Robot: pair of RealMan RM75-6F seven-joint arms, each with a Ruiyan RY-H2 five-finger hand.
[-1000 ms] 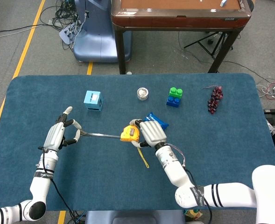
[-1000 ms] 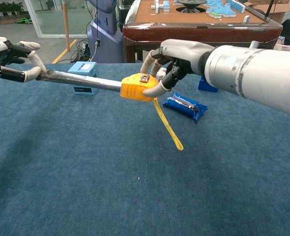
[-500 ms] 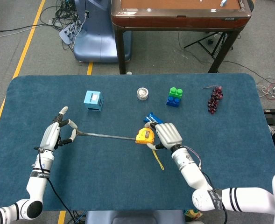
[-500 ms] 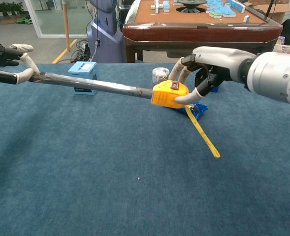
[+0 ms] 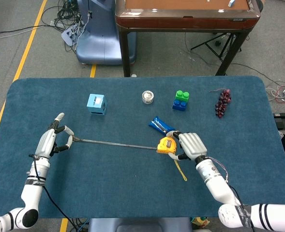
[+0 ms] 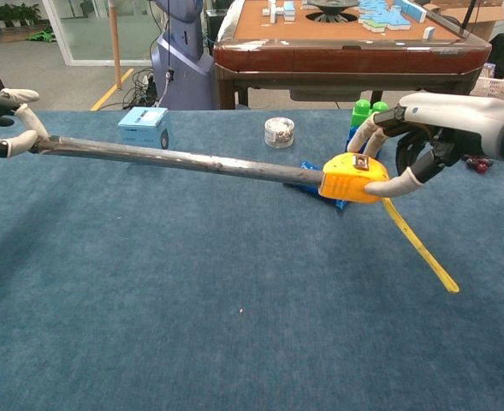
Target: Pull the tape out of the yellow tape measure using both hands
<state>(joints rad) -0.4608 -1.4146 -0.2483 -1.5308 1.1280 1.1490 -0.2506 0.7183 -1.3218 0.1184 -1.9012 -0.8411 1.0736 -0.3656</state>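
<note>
The yellow tape measure (image 5: 166,145) (image 6: 352,179) hangs above the blue table, gripped by my right hand (image 5: 192,145) (image 6: 412,151). Its dark tape (image 5: 114,143) (image 6: 174,159) runs out leftward in a long, nearly level line. My left hand (image 5: 52,142) (image 6: 3,128) pinches the tape's end near the table's left side. A yellow strap (image 5: 181,170) (image 6: 419,247) dangles from the case.
A blue packet (image 5: 161,126) lies just behind the tape measure. Further back stand a light-blue cube (image 5: 97,104), a small round tin (image 5: 148,96), green-and-blue blocks (image 5: 181,100) and dark grapes (image 5: 222,103). A brown table (image 5: 186,14) stands beyond the far edge.
My right hand has carried the case to the right and toward the near edge. My left hand has drawn left. The pulled-out tape is now much longer.
</note>
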